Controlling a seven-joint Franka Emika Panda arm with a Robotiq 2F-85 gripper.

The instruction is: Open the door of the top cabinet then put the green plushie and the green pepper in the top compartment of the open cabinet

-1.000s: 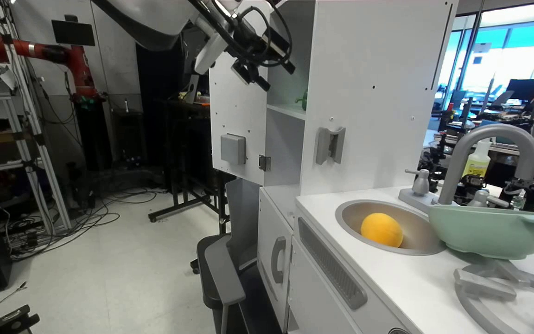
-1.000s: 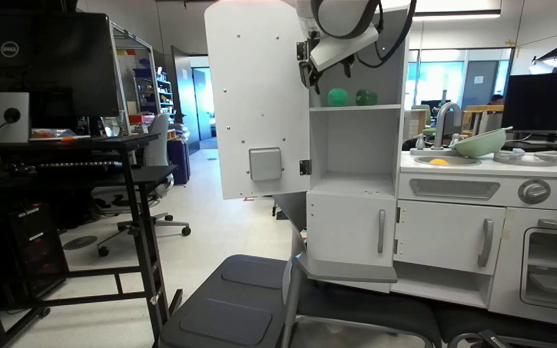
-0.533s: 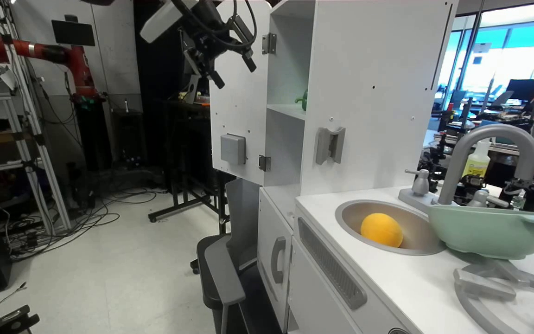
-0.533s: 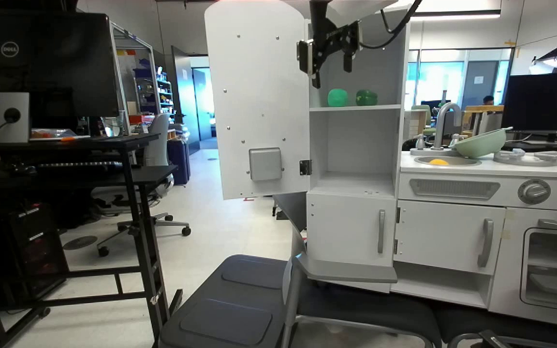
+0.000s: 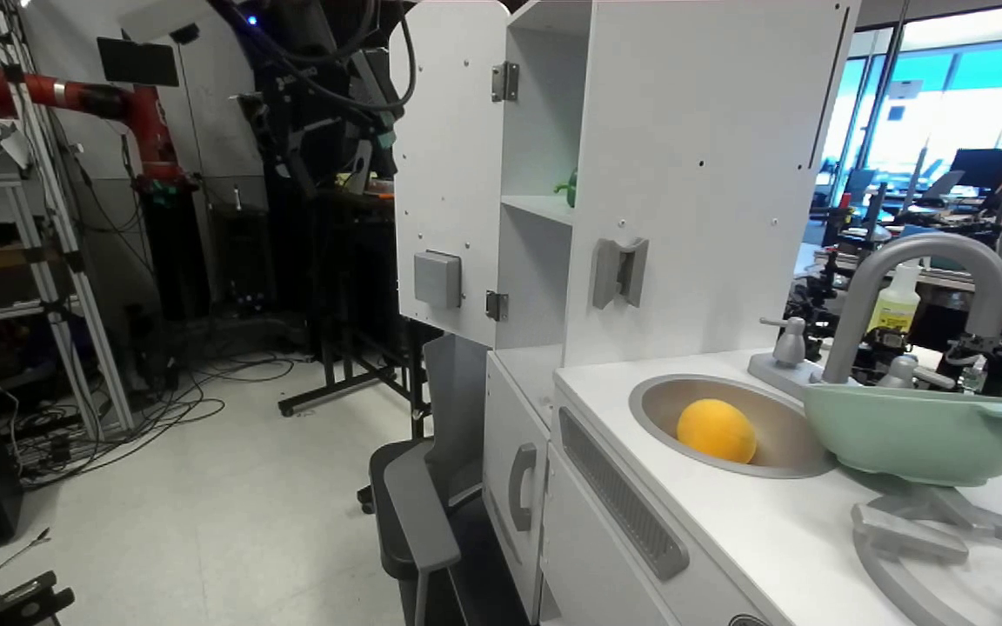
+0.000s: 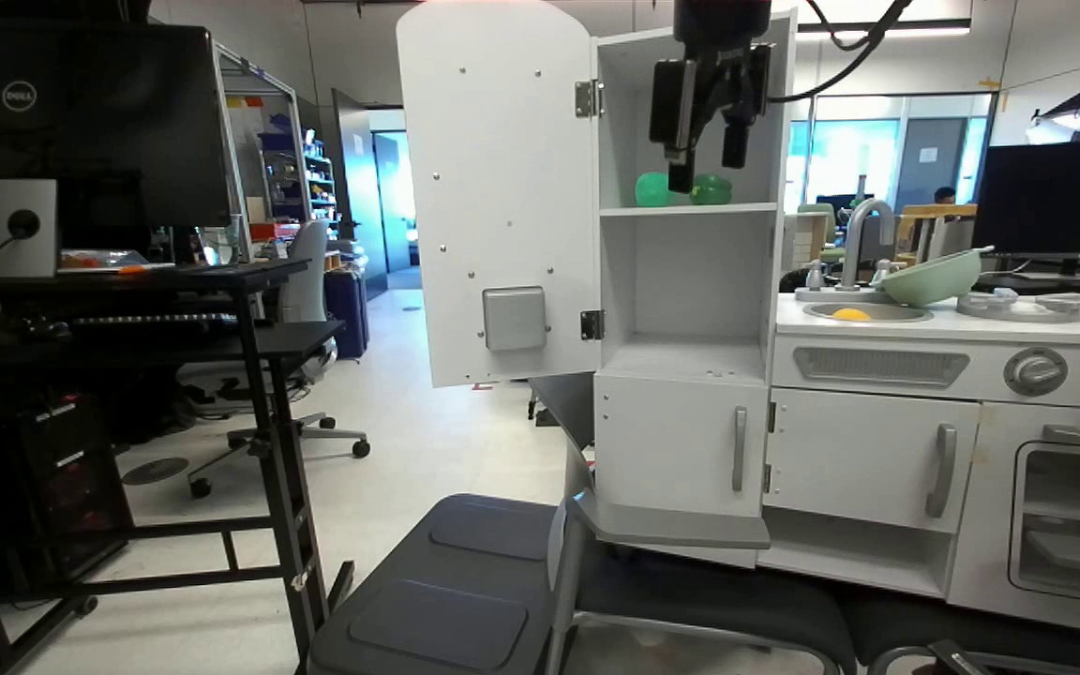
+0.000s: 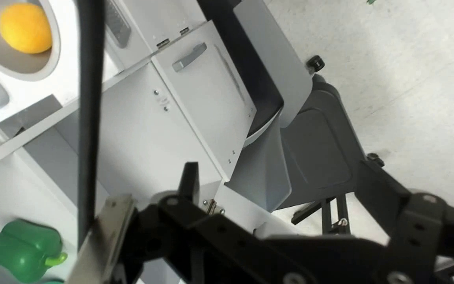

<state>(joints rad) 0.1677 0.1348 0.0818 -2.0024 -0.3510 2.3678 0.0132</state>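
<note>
Placing seems done: green plushie (image 6: pixel 652 190) and green pepper (image 7: pixel 26 249) in top compartment (image 6: pixel 627 136); empty, spread gripper (image 6: pixel 708 163) should now retreat.

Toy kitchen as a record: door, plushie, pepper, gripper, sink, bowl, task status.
top cabinet door: open
green plushie: on the shelf of the top compartment
green pepper: same compartment, beside the plushie
gripper: open, holding nothing, out in front of the cabinet
sink: has a yellow-orange ball in it
light green bowl: tilted, at the sink
task status: looks complete; door open, both items inside
</note>
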